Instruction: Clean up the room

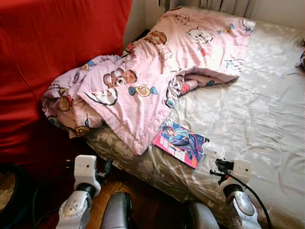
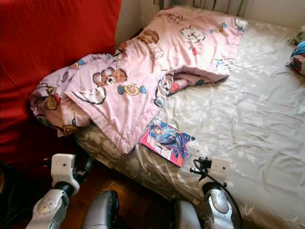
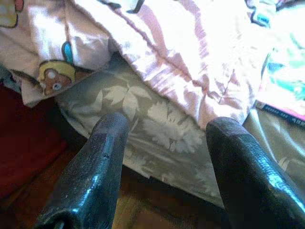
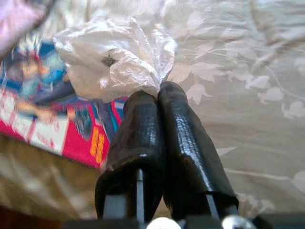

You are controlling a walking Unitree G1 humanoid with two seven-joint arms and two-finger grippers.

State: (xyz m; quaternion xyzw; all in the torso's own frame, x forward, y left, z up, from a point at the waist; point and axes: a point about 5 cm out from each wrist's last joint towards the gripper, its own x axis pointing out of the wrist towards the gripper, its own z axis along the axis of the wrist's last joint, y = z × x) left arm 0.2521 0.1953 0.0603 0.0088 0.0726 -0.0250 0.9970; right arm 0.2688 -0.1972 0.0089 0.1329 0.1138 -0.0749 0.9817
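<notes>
The comic book (image 1: 180, 143) lies near the bed's (image 1: 257, 114) front edge, one corner under the pink cartoon-print quilt (image 1: 143, 81); its cover text is too blurred to read. From the right wrist, the right gripper (image 4: 159, 93) pinches a crumpled white plastic bag (image 4: 114, 59) above that book. The left gripper (image 3: 164, 131), fingers apart, hovers by the leaf-patterned sheet's side above wooden floor (image 1: 143, 200). Something large and upright, covered in red fabric (image 1: 47, 57), stands alongside.

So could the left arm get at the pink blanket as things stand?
Probably yes: the left gripper is open, aimed at the pink blanket hanging over the bed edge, with nothing between.
</notes>
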